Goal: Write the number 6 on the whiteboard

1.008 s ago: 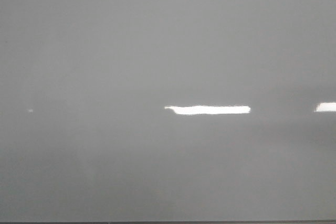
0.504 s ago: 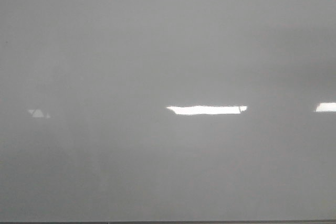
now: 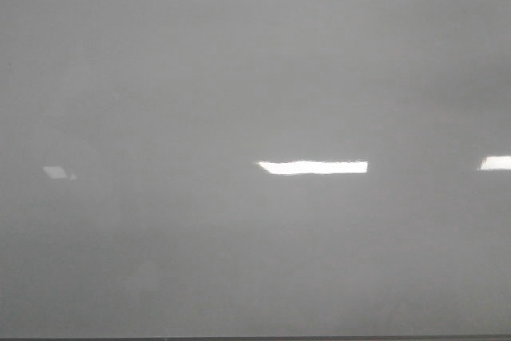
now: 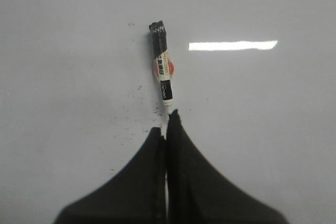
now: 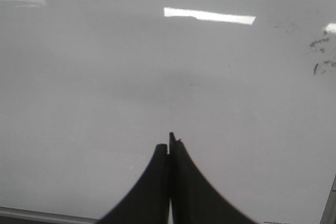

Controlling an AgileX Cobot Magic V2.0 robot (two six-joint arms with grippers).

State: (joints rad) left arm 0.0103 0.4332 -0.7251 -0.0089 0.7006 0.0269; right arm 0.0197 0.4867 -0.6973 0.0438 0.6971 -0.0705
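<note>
The whiteboard (image 3: 239, 77) is glossy grey-white and fills the front view; no gripper shows there. No number 6 shows in any view. In the left wrist view my left gripper (image 4: 166, 124) is shut and empty just short of a marker (image 4: 163, 66) with a white labelled body and a black far end. The marker lies on the whiteboard with its tip toward the fingers. Whether its tip touches the board I cannot tell. In the right wrist view my right gripper (image 5: 169, 142) is shut and empty above the whiteboard (image 5: 79, 77).
Bright rectangular light glares (image 3: 313, 167) lie on the board. Small black ink specks (image 4: 139, 87) sit beside the marker. Dark smudges (image 5: 320, 51) show on the board in the right wrist view. The board's thin dark edge (image 3: 255, 339) runs along the near side.
In the front view the small glare at the left has grown and shifted shape, and the middle glare has shortened a little. No marks have appeared on the board.
</note>
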